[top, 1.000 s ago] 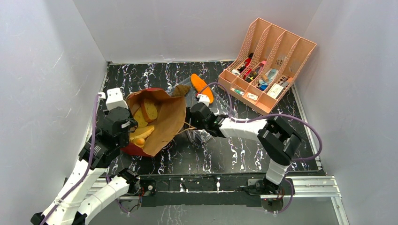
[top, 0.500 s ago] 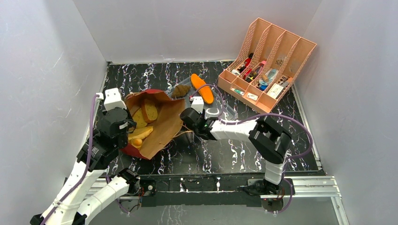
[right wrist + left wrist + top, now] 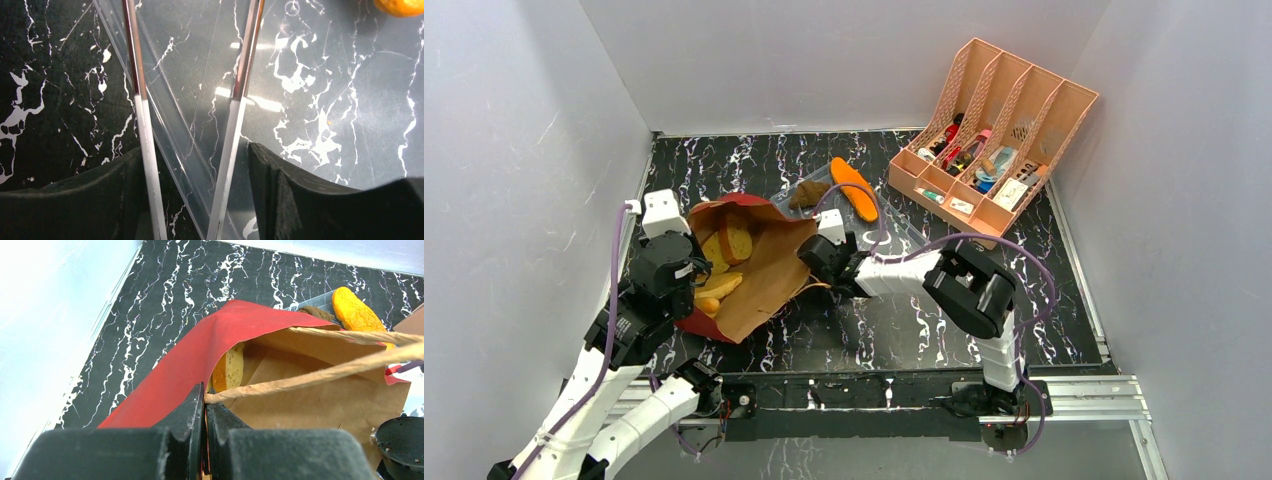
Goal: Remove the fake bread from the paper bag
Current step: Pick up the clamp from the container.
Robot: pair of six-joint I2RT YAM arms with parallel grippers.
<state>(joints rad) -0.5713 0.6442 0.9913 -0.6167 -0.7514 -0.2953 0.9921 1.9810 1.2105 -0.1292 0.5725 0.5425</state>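
The paper bag (image 3: 769, 270) lies on its side, red outside (image 3: 185, 360) and brown inside, mouth open towards the camera. My left gripper (image 3: 694, 283) (image 3: 205, 401) is shut on the bag's rim where a twisted handle (image 3: 320, 374) begins. Fake bread shows inside: tan slices (image 3: 729, 240) (image 3: 228, 367) and an orange-brown piece (image 3: 716, 287). An orange loaf (image 3: 854, 187) (image 3: 356, 312) and a dark brown lump (image 3: 807, 193) lie on the clear tray (image 3: 894, 235). My right gripper (image 3: 812, 262) (image 3: 195, 165) holds a pair of spread metal tongs over the tray's clear edge (image 3: 190, 115), beside the bag's mouth.
A pink desk organizer (image 3: 989, 140) with small items stands at the back right. Grey walls close in the left, back and right sides. A loose bag handle (image 3: 824, 285) lies on the black marbled table (image 3: 904, 325) under the right wrist.
My right arm has moved down a little beside the bag's mouth, its jaws opening a little wider. The left gripper has kept its hold, and the bag shifted slightly.
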